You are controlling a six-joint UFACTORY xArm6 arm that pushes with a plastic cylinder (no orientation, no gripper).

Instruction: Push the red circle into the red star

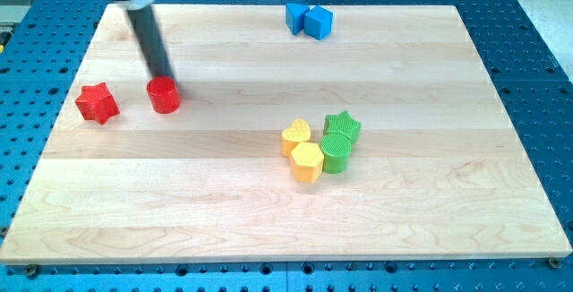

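Camera view has the rod slanting down from the view's top left, and my tip [167, 79] sits right at the top-right rim of the red circle [164, 95], touching it or as good as. No jaws on this arm, just a bare rod, nothing clamped, only contact from the side.

Red circle stands on the left part of the board [269, 211], and the red star [97, 103] lies to its left in the view, a shade lower, near but apart, with a strip of bare wood between them.

Here's the relation that matters: the star is to the view's left of the circle, and my tip is on the circle's upper right. So the tip is roughly on the far side from the star, which looks like a fair place to push from. A shove toward the view's left and slightly down should send the circle straight at the star. Being a little high on the rim, the tip could roll the circle downward past the star, I'd judge.

Room is fine: the lane between the two is open, though the board's left edge is not far beyond the star. Blue blocks [309, 20] at the top and the yellow-green cluster [320, 147] at centre-right are well apart from all this.
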